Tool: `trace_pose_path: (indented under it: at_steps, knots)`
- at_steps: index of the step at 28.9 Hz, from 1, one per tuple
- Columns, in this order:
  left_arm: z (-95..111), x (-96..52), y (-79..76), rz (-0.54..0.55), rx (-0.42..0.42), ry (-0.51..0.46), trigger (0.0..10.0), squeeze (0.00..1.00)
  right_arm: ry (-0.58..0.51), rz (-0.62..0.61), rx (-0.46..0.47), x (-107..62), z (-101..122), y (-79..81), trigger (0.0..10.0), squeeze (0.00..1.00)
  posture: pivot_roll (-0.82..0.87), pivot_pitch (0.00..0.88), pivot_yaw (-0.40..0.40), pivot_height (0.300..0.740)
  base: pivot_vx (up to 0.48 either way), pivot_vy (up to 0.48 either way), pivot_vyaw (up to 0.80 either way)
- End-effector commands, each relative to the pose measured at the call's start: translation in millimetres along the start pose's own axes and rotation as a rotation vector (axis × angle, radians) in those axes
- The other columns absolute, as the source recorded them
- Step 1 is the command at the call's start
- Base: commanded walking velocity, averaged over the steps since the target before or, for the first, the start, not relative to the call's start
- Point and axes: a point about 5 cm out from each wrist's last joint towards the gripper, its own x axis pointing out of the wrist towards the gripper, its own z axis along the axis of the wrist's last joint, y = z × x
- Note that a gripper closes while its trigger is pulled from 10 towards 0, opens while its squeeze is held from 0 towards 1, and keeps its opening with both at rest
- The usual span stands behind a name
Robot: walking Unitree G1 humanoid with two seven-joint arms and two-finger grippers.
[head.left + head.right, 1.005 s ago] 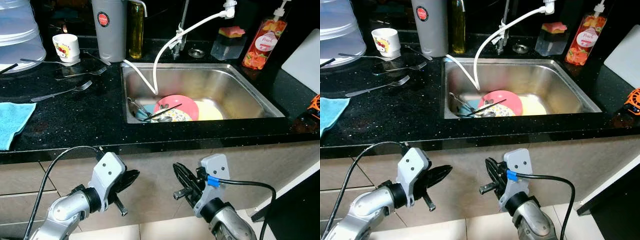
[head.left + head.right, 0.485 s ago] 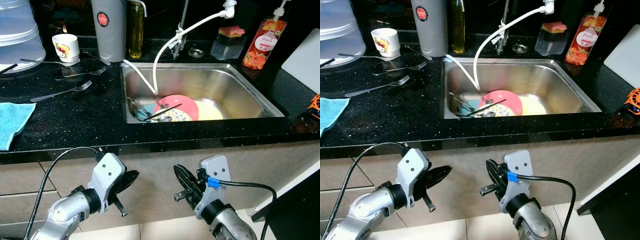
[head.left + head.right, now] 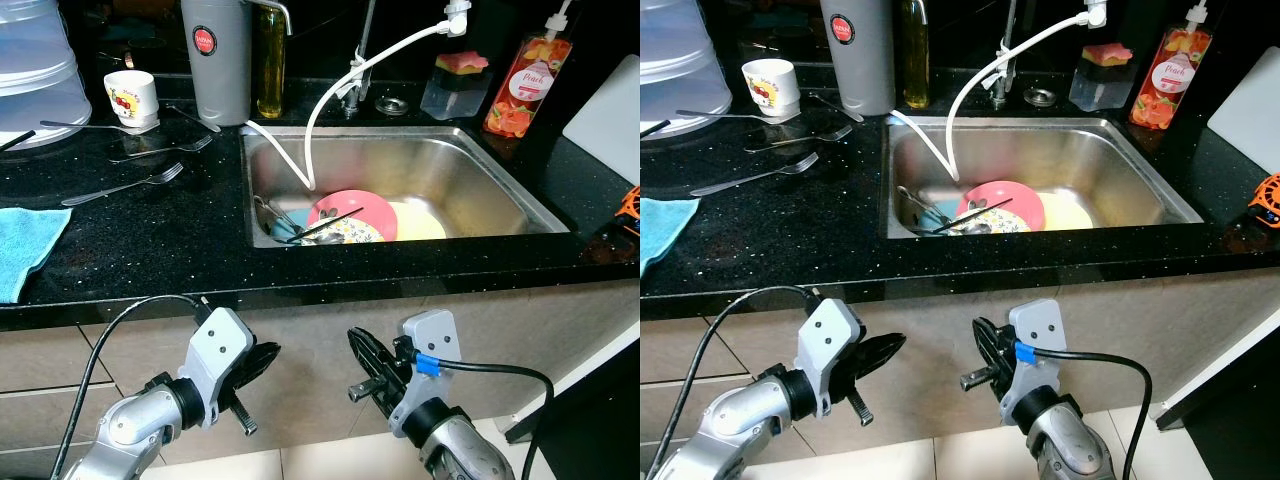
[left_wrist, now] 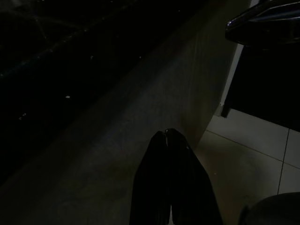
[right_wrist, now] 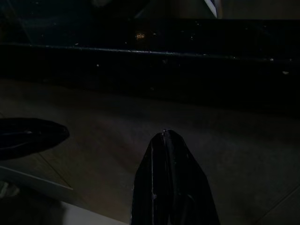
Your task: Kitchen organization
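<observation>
- Stillness since a second ago: nothing has shifted but a slight camera drift, so the tidying has not begun.
- Dishes wait in the sink [image 3: 500, 185]: a pink plate [image 3: 352, 210], a yellow plate [image 3: 420, 222], probably some cutlery.
- Forks [image 3: 125, 185] lie left of the sink.
- Left gripper [image 3: 262, 357] and right gripper [image 3: 362, 352] hang below the sink's counter edge, fingers pressed together, empty.

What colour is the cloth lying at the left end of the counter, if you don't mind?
The cloth is light blue, clearest in the left eye view.

Pink plate [image 3: 352, 210] in sink [image 3: 480, 175] (forks [image 3: 125, 185] on counter [image 3: 150, 240]).
</observation>
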Motion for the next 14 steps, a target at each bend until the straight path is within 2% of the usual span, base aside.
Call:
trace_pose_path:
  at_steps: [1,14]
  knots:
    - [2.4,2.3,-5.8,-0.013,-0.001,-0.009,10.0,0.00,-0.002,-0.011,-0.012,-2.9,0.4,-3.2,10.0,0.00,0.13,0.011,-0.037,0.740,0.000,0.000,0.00]
    - [3.0,2.3,-6.9,-0.010,0.004,-0.007,10.0,0.00,0.001,-0.010,-0.012,-3.6,0.3,-3.4,10.0,0.00,0.14,0.017,-0.039,0.740,0.000,0.000,0.00]
